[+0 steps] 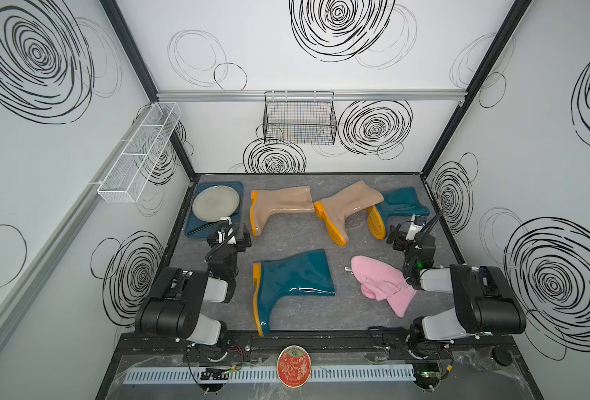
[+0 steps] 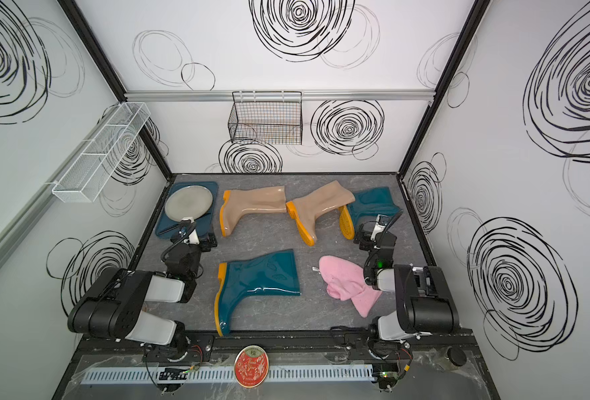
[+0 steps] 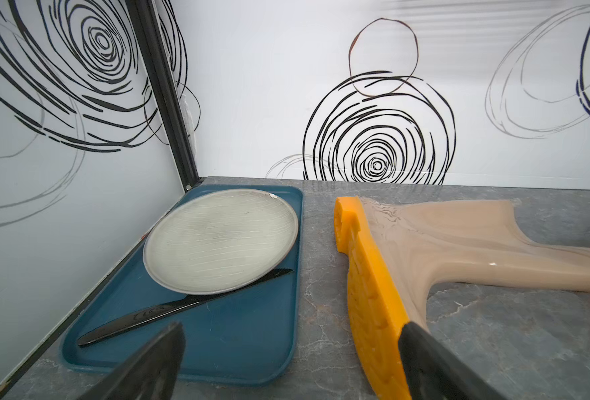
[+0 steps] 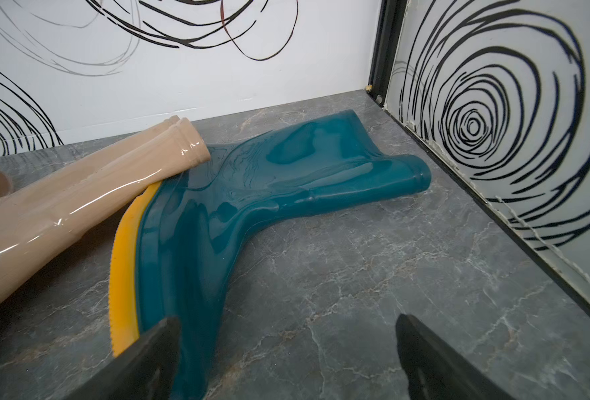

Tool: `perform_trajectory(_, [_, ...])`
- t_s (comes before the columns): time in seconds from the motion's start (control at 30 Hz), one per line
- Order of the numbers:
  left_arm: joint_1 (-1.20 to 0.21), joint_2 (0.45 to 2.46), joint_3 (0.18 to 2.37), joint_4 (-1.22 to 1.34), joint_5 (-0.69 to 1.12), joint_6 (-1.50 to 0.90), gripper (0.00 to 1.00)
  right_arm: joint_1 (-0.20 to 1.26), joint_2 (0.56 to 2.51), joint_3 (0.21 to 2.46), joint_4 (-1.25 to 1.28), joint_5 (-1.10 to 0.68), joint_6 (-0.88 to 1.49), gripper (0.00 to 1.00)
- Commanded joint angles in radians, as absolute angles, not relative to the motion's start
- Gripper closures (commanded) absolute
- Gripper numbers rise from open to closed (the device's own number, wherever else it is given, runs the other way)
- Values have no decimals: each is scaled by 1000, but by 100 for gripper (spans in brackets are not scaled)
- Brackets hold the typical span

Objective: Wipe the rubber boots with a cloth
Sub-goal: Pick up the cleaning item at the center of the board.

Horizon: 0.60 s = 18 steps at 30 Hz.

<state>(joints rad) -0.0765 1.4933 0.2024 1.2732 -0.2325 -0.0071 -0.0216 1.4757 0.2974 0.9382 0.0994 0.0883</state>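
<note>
Cloth (image 1: 383, 285): crumpled heap on the counter (image 1: 286, 239), toward the front right corner, just beside your right arm, nothing holding it. Soft, light and floppy, I judge. Pinch a thick fold in the bunched middle, not the small white tag (image 1: 347, 269), and expect the rest to drape.

Near teal boot (image 1: 293, 280): flat on its side by the front edge, mid-counter, apart from the cloth. Two beige boots (image 1: 281, 204) and the far teal boot (image 4: 286, 194) lie along the back edge. One beige shaft overlaps the far teal boot near the back right corner.

Boots look glossy and slick, shafts collapsed and pliable. They will likely skate under a wipe, so pin one at the stiffer yellow sole.

Left fingers (image 3: 155, 363): spread wide, empty, between the tray (image 3: 217, 346) and a beige boot's sole. Right fingers (image 4: 148, 353): spread wide, empty, just by the far teal boot's toe.

Wiping not yet begun; take the cloth first.
</note>
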Motion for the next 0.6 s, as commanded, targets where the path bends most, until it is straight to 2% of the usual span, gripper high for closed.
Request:
perform_trajectory(0.0, [-69, 1493, 207, 1310, -229, 5, 1, -17, 1466, 315, 936, 109, 78, 0])
perform_trajectory(0.57, [-53, 1493, 206, 1312, -196, -5, 1, -17, 1467, 314, 934, 109, 78, 0])
